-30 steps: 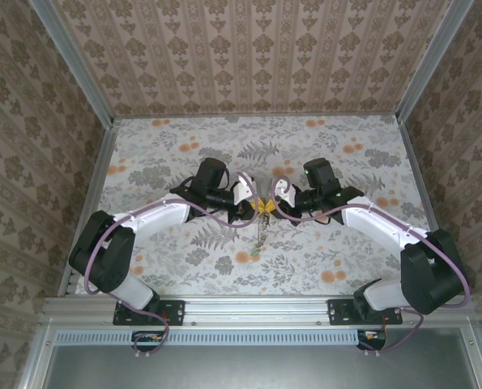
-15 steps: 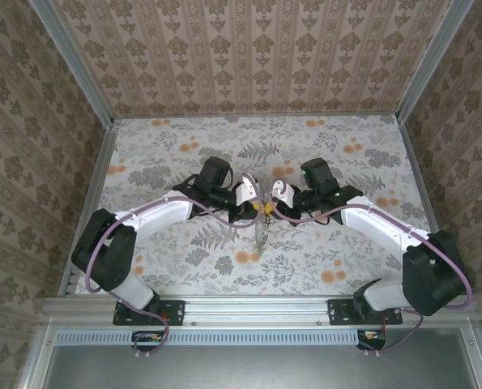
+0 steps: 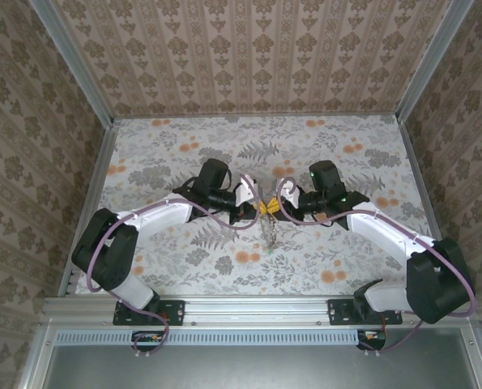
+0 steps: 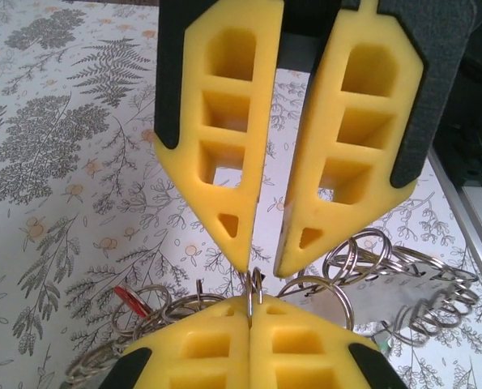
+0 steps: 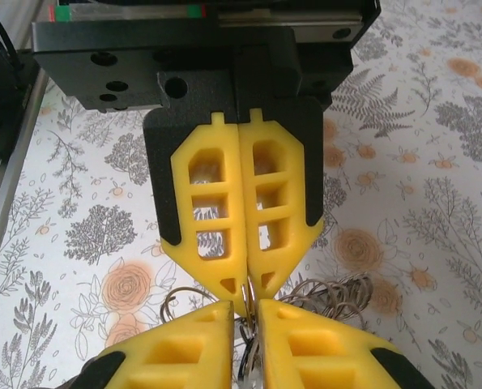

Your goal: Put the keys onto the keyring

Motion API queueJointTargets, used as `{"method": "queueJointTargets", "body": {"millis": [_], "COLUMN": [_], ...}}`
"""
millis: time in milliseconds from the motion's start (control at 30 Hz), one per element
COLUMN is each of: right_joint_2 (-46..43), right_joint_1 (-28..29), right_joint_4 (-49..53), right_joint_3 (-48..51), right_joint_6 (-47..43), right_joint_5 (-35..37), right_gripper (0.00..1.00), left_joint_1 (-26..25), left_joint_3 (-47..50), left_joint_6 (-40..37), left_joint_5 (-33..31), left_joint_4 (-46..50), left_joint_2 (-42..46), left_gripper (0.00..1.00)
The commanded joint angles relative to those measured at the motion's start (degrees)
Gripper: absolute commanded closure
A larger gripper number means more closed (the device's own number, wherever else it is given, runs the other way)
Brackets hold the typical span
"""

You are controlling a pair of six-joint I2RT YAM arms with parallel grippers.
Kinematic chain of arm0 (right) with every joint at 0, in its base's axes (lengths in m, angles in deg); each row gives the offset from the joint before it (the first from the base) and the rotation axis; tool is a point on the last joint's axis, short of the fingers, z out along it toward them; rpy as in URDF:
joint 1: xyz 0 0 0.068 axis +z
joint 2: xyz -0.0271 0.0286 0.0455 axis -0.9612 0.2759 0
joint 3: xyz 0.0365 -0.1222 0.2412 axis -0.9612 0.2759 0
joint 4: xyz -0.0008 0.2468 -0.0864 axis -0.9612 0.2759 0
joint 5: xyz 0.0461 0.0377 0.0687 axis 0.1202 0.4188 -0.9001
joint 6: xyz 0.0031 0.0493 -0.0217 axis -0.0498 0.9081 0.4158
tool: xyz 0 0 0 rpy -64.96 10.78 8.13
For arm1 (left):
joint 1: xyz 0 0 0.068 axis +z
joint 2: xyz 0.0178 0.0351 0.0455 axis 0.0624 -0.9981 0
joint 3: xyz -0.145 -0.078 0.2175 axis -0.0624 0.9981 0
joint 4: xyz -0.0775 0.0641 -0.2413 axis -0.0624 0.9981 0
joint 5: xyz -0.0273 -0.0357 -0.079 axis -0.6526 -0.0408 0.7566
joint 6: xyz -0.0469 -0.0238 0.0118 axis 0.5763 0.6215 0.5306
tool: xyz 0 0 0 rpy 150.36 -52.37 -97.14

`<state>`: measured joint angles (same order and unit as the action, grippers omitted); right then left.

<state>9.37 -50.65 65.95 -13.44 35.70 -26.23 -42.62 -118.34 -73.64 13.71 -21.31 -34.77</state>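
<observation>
The table (image 3: pixel 168 134) wore a pale floral cloth, with patterned wallpaper walls (image 3: pixel 249 57) on three sides. From above, my left arm reached in from 7 o'clock and my right arm from 5 o'clock, and their yellow tips met over the middle of the cloth.

My left gripper (image 4: pixel 250 308) was closed, its two fingers pressed flat together. A thin loop of the keyring (image 4: pixel 252 285) stuck up out of the seam between them, so that hand was pinching the wire. At 8 o'clock of those tips a red key head (image 4: pixel 131 297) showed low among the loose wire loops, just above the cloth.

A bunch of rings (image 3: pixel 270 235) dangled at 6 o'clock of the meeting tips, above the table. At 3 o'clock of my left tips, in the left wrist view, a flat silvery piece (image 4: pixel 403 298) lay among those rings; I could not tell whether it was a key blade.

My right gripper (image 5: pixel 245 314) faced the left one tip to tip, its jaws a narrow slit apart. The keyring wire ran into that slit, and I could not tell whether either pad touched it.
</observation>
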Motion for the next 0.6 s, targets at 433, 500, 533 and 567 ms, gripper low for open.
{"method": "queueJointTargets", "body": {"millis": [433, 500, 533, 567], "right_joint_2": [0.45, 0.67, 0.82, 0.92], "right_joint_1": [-3.36, -3.33, -3.33, -3.36], "right_joint_4": [-3.89, -4.46, -5.0, -5.75], "right_joint_3": [1.97, 1.97, 2.04, 2.14], "right_joint_6": [-0.07, 0.09, 0.41, 0.82], "right_joint_5": [-6.0, -6.22, -6.28, -6.31], "right_gripper": [0.79, 0.79, 0.79, 0.79], "left_joint_1": [0.82, 0.82, 0.82, 0.82], "left_joint_3": [1.52, 1.36, 1.3, 1.22], "left_joint_6": [4.97, 5.05, 5.06, 5.08], "left_joint_5": [6.73, 6.79, 6.93, 7.03], "left_joint_4": [-7.94, -7.8, -7.77, -7.66], "left_joint_2": [3.16, 3.15, 3.18, 3.23], "left_gripper": [1.0, 1.0, 1.0, 1.0]}}
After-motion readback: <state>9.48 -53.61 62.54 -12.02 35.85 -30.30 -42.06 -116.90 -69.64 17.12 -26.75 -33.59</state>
